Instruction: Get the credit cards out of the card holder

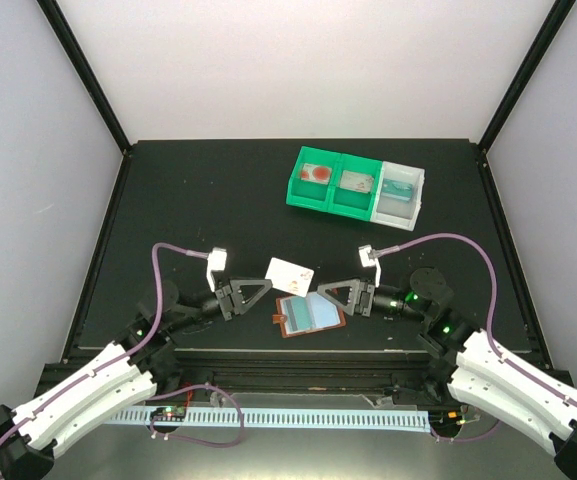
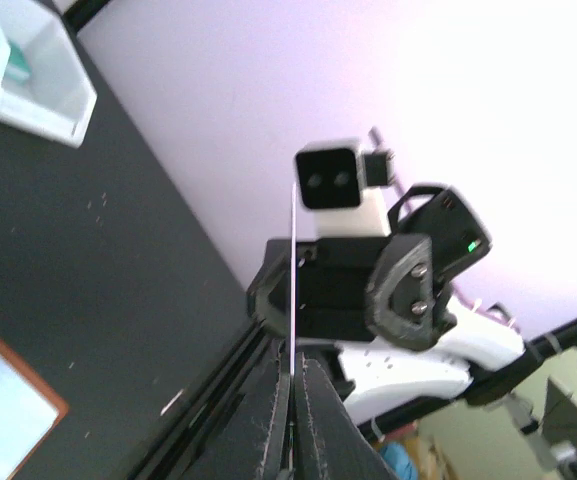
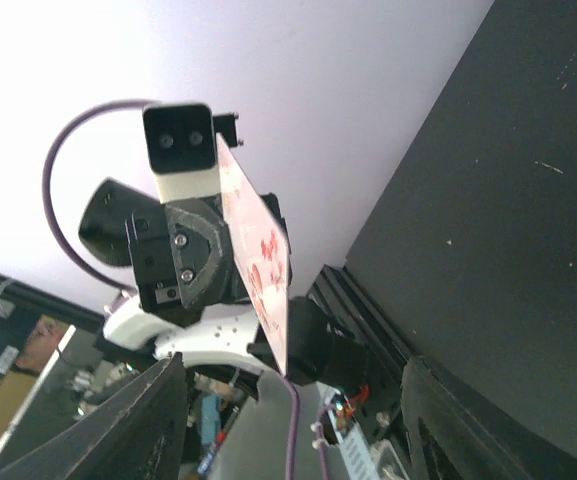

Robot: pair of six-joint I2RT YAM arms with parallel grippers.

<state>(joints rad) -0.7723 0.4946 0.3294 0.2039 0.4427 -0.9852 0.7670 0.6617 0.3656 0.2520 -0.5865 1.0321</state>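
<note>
Black table (image 1: 188, 200), card holder (image 1: 309, 315) lying open. Left gripper (image 1: 268, 287) pinches one credit card (image 1: 290, 271) clear of it, right gripper (image 1: 320, 292) gapes empty. I'd lay it well aside.

Open card holder (image 1: 309, 315) flat on table (image 1: 168, 200), near left gripper (image 1: 268, 285) and right gripper (image 1: 321, 290). White card (image 1: 290, 271) pinched at left gripper tip. Three bins (image 1: 313, 200) rear right.

Open card holder (image 1: 309, 315); pinkish-white card (image 1: 290, 272) aloft
</note>
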